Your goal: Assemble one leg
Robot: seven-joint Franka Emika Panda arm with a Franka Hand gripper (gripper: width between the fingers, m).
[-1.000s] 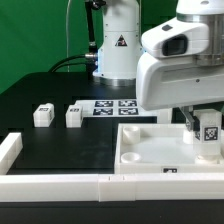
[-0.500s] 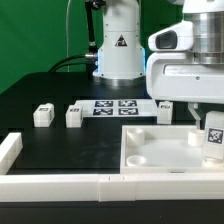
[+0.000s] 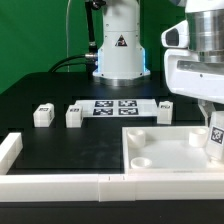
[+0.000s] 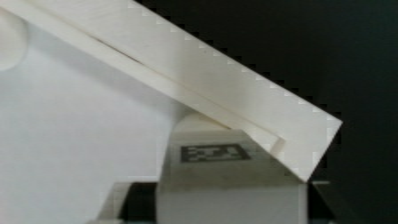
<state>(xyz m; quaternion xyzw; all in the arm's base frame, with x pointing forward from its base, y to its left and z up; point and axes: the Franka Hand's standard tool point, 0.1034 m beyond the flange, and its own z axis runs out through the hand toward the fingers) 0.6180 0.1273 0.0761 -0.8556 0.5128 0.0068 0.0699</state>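
My gripper (image 3: 212,127) is shut on a leg (image 3: 215,139), a small white block with a black-and-white tag. It holds the leg over the far right part of the white square panel (image 3: 150,150), near the panel's right rim. In the wrist view the leg (image 4: 217,160) sits between the dark fingers (image 4: 143,200) of the gripper (image 4: 222,205), with its tag facing the camera. The panel's raised rim (image 4: 196,80) runs diagonally just beyond it. Whether the leg touches the panel cannot be told.
Three more legs stand on the black table: two at the exterior view's left (image 3: 42,115) (image 3: 74,116) and one behind the panel (image 3: 165,111). The marker board (image 3: 117,107) lies at the back. Long white bars lie along the front (image 3: 60,185) and left (image 3: 8,150).
The arm has moved toward the exterior view's right with the leg in its grip. This uncovers the leg standing behind the panel.
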